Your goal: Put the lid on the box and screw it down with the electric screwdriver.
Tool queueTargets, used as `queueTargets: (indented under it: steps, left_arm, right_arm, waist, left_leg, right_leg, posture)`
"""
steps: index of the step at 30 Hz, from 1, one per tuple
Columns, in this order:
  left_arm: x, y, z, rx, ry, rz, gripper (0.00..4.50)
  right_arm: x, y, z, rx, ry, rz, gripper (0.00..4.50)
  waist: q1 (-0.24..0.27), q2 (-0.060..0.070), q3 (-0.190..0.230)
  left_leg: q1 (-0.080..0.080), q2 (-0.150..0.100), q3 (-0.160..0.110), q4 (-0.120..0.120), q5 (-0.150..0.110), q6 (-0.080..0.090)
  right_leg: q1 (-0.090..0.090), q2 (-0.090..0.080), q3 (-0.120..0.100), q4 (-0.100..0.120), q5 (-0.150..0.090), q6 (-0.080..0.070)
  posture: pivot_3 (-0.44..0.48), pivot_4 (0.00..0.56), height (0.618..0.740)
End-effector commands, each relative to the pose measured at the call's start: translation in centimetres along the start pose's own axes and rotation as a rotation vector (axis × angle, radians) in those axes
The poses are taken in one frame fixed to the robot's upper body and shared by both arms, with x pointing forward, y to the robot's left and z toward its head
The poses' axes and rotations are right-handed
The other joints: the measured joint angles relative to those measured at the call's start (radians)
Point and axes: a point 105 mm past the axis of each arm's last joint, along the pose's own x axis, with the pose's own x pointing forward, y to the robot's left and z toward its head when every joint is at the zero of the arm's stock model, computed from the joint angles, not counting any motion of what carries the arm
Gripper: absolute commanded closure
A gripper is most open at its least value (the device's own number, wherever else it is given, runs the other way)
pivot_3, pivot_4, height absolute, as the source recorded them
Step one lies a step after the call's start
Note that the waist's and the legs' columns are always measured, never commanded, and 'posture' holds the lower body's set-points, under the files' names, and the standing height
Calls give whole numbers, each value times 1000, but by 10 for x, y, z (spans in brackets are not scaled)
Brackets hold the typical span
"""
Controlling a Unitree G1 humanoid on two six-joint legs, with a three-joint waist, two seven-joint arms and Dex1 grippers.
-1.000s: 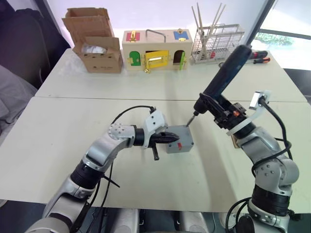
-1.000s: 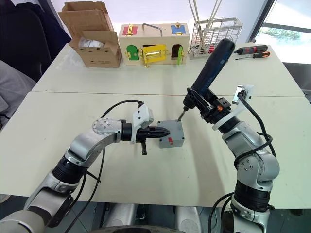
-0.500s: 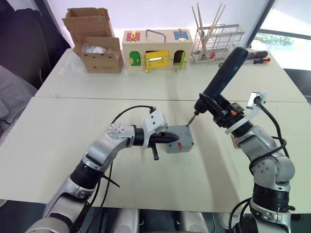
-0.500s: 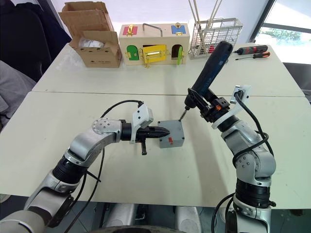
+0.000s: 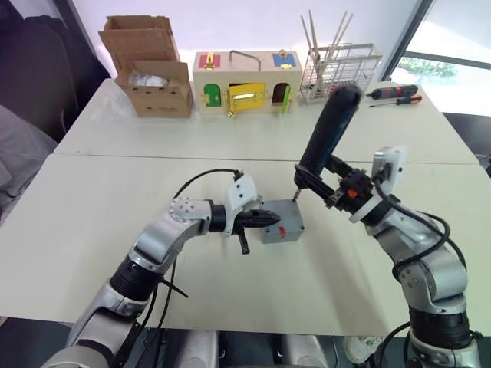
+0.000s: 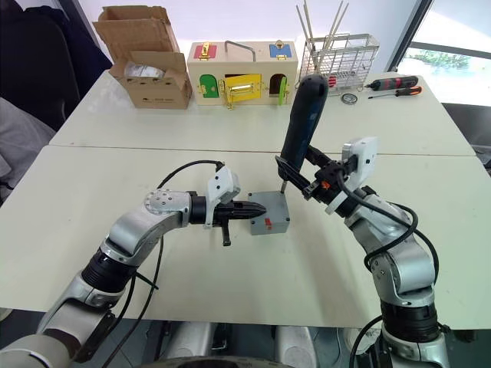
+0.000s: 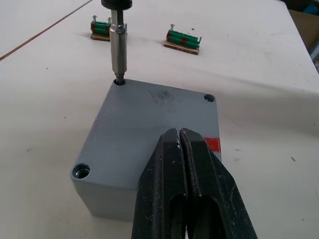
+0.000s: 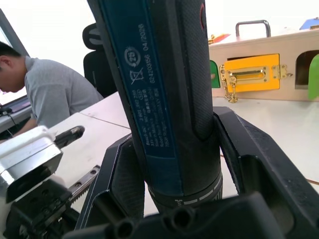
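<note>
The box sits near the middle of the front worktop, with the lid already lying flat on top of it and the small red label showing on the side that faces the robot. The left tool lies low across the left edge of the lid, its two black fingers pressed together with no gap between them and nothing between the tips; they rest on the lid's surface just above the red label. The right tool is clamped around the electric screwdriver, one finger on each side of the thick dark body. The driver stands nearly upright, leaning slightly with its top towards the back of the worktop. Its metal bit comes down into the corner screw hole of the lid on the far side from the left tool. Two other corner holes show on the lid.

To the right of the box, two small green and red terminal blocks lie apart on the worktop. On the rear worktop stand a cardboard carton, a wooden box with coloured doors and a wire rack, with two red-and-black hand screwdrivers beside the rack. A person sits in the background of the right wrist view.
</note>
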Motion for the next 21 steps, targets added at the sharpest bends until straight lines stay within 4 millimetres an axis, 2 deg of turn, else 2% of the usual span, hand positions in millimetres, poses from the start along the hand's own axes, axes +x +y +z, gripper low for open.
queueTargets:
  steps: [1, 5, 12, 21]
  left_arm:
    - [-2, 1, 0, -4, -3, 14, 4500]
    - [0, 0, -1, -8, -2, 13, 4500]
    - [1, 0, -1, -11, -1, 16, 4500]
    - [1, -1, -15, -21, 33, 20, 4500]
  right_arm:
    - [1, 26, -45, 89, 133, 69, 2600]
    - [3, 22, -57, 84, 171, 48, 2600]
    - [0, 16, -60, 107, 168, 19, 2600]
    - [-10, 6, -65, 139, 154, -83, 2600]
  waist:
    - [0, -3, -3]
    - [0, -7, -7]
    - [4, -10, -9]
    - [3, -11, -22]
  left_leg:
    - [1, 0, 0, 0, 0, 0]
    - [4, 1, 0, -1, 0, 0]
    - [12, 0, -1, -2, -2, 1]
    - [12, 0, -1, -4, -4, 0]
  right_leg:
    - [0, 0, 0, 0, 0, 0]
    - [4, 0, 0, 0, -1, -2]
    - [12, -6, -1, -3, -3, -6]
    - [13, -9, -1, -6, -4, -7]
  posture:
    - [0, 150, 731]
    - [0, 150, 731]
    - [0, 150, 731]
    - [0, 150, 731]
